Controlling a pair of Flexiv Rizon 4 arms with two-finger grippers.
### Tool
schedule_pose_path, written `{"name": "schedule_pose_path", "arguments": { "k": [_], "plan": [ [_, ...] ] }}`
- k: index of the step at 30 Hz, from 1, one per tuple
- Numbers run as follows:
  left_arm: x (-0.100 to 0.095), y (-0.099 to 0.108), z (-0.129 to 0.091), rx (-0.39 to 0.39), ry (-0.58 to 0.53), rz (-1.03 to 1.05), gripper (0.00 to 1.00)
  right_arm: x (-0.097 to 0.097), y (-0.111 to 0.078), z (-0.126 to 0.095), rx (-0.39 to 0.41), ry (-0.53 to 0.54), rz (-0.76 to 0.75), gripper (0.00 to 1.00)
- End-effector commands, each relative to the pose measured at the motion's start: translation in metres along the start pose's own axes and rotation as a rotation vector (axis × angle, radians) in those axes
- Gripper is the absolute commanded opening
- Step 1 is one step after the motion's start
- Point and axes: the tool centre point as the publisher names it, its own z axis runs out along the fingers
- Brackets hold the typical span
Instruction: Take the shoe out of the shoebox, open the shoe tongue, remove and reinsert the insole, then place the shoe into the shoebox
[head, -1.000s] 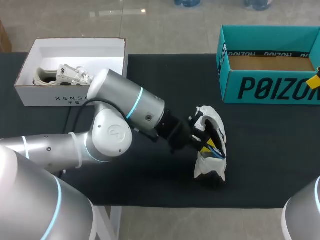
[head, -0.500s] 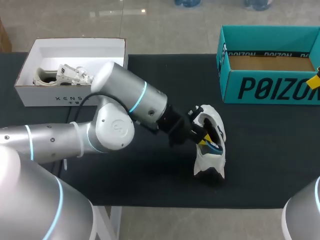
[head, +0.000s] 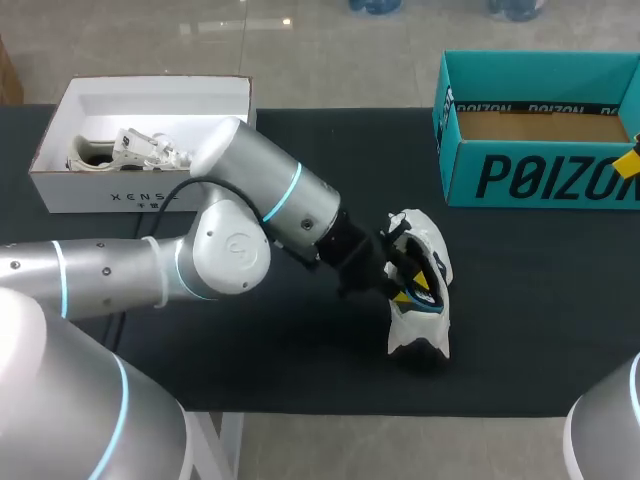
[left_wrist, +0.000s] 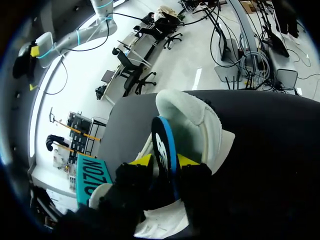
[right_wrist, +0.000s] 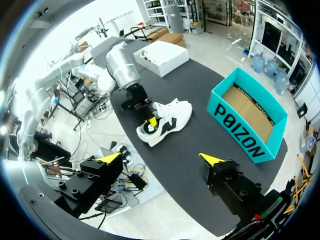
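Lying in white box (head: 150, 196): pale shoe (head: 122, 150) | sneaker (head: 420, 328) outside teal shoebox (head: 540, 176)

Left arm (head: 230, 255) — silver rounded housings, cyan light rings, black wrist; gripper (head: 412, 288) black, yellow tips.

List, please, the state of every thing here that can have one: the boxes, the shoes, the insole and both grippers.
teal shoebox: open, nothing inside.
white box: open, a second shoe lying inside.
white shoe: on the table, outside both boxes.
insole: sticking partly out of the white shoe, pinched between two fingers.
left gripper: shut on the insole.
right gripper: open, holding nothing.
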Motion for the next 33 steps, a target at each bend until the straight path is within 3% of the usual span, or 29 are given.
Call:
{"name": "schedule_pose_path", "arguments": {
  "k": [1, 7, 16, 21, 33],
  "plan": [
    [-0.006, -0.005, -0.020, -0.006, 0.019, 0.017, 1.00, -0.001, 0.002, 0.000, 0.006, 0.003, 0.001, 1.00],
    [-0.017, -0.015, -0.031, 0.024, 0.121, 0.068, 1.00, -0.001, 0.002, 0.000, 0.006, 0.003, 0.001, 1.00],
    [-0.019, -0.020, -0.039, -0.044, 0.443, 0.193, 1.00, -0.001, 0.002, 0.000, 0.006, 0.003, 0.001, 1.00],
    [-0.010, -0.023, -0.037, -0.074, 0.423, 0.175, 1.00, -0.001, 0.002, 0.000, 0.006, 0.003, 0.001, 1.00],
    [-0.010, -0.023, -0.037, -0.074, 0.423, 0.175, 1.00, -0.001, 0.002, 0.000, 0.006, 0.003, 0.001, 1.00]
  ]
}}
